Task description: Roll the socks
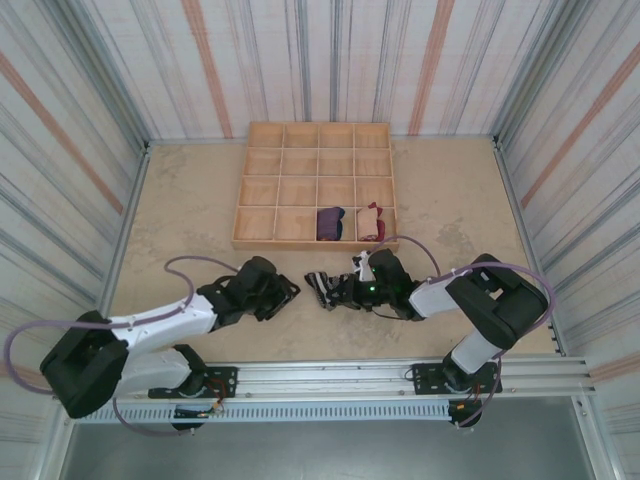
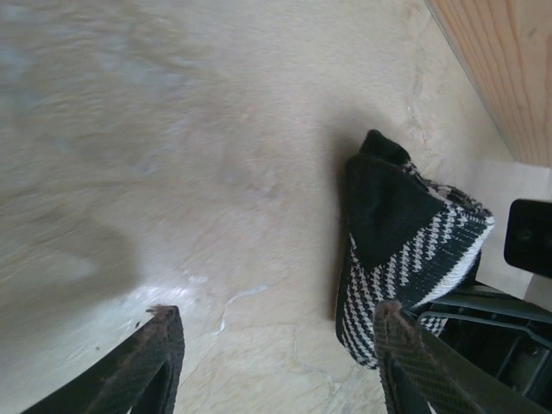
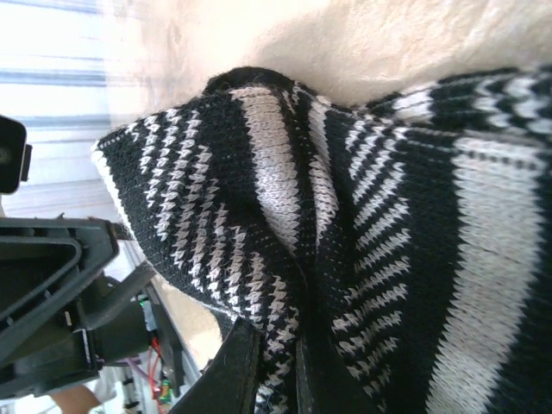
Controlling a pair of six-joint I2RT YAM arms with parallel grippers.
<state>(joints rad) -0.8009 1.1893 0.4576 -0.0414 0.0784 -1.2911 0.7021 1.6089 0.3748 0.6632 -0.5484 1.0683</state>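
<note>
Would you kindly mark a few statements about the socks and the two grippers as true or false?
1. The left gripper is open with nothing between its fingers. True.
2. The black-and-white sock lies inside the wooden tray. False: it lies on the table in front of the tray, between the two grippers.
3. The right gripper is shut on the black-and-white sock. True.
4. The purple sock and the tan sock share one compartment. False: they sit in neighbouring compartments of the tray's near row.
</note>
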